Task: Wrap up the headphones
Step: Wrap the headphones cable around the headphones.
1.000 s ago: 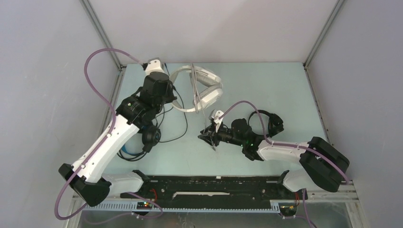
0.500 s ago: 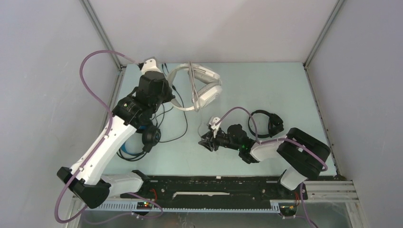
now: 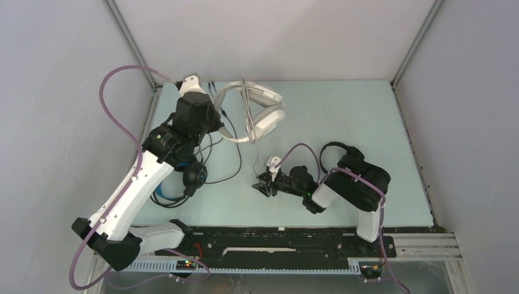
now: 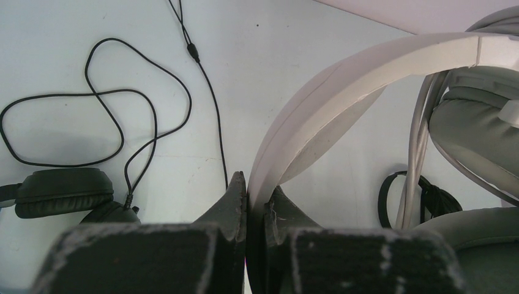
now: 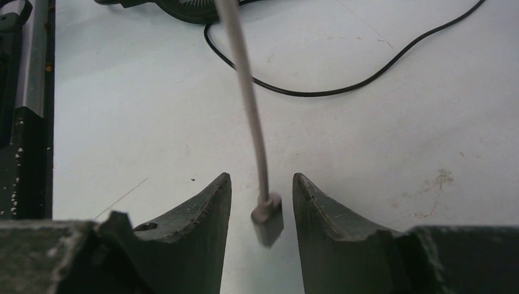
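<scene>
White headphones (image 3: 260, 116) sit upper centre of the top view, w/ my left gripper (image 4: 246, 199) clamped tight on the headband (image 4: 343, 79). The grey cable (image 5: 245, 92) runs down to my right gripper (image 5: 262, 187), lower centre of that view. Jaws there stand apart, w/ the plug (image 5: 267, 217) loose in the gap, touching neither finger as far as I can see. So I read this as the wrapping step on this set, cable end not gripped atm. Next move, imo: pinch the plug, then lead the cable round the headband w/o slack snagging. Blue-band pair (image 3: 194, 177) lies mid-left, its black cable (image 4: 104, 110) loose on the table. Small black pair (image 3: 338, 146) is mid-right, partly behind my right arm.
</scene>
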Tool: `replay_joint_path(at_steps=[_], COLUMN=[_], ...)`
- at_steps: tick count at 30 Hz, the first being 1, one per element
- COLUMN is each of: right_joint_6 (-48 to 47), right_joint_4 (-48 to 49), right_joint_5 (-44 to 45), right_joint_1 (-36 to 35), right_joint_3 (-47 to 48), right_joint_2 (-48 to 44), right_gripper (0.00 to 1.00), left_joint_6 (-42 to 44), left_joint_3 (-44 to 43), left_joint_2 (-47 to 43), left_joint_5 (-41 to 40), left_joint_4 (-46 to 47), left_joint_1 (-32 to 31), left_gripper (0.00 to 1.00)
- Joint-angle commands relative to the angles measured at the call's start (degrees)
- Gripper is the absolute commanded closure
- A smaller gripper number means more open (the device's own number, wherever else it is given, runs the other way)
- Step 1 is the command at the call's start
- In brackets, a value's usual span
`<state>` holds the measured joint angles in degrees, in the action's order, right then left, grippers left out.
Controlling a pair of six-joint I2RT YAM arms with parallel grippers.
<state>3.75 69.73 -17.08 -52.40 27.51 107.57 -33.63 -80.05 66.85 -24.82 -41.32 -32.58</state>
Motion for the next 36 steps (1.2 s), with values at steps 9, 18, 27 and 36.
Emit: replay_joint_path(at_steps=[9, 18, 27, 36], right_joint_6=[-3.6, 0.2, 1.0, 4.1], right_joint_4=[8.5, 11.4, 11.8, 12.7], right_joint_5=[1.6, -1.2, -2.5, -4.1], right_joint_1=[1.1, 1.9, 2.4, 3.8], right_joint_3=[3.8, 2.1, 0.9, 0.0], right_joint_2=[4.2, 5.0, 5.9, 6.3], right_gripper=[0.75, 0.93, 1.0, 0.76], left_joint_6=[-2.9, -5.6, -5.7, -5.4], left_joint_3=[-4.4, -5.2, -3.8, -3.6], left_joint_2=[-2.2, -2.8, -3.4, -3.9], left_joint_5=[1.4, 8.3, 8.8, 9.4], left_joint_4=[5.8, 5.7, 6.1, 6.0], left_joint_1=[0.5, 3.6, 4.8, 6.0], left_gripper=[1.0, 1.0, 1.0, 1.0])
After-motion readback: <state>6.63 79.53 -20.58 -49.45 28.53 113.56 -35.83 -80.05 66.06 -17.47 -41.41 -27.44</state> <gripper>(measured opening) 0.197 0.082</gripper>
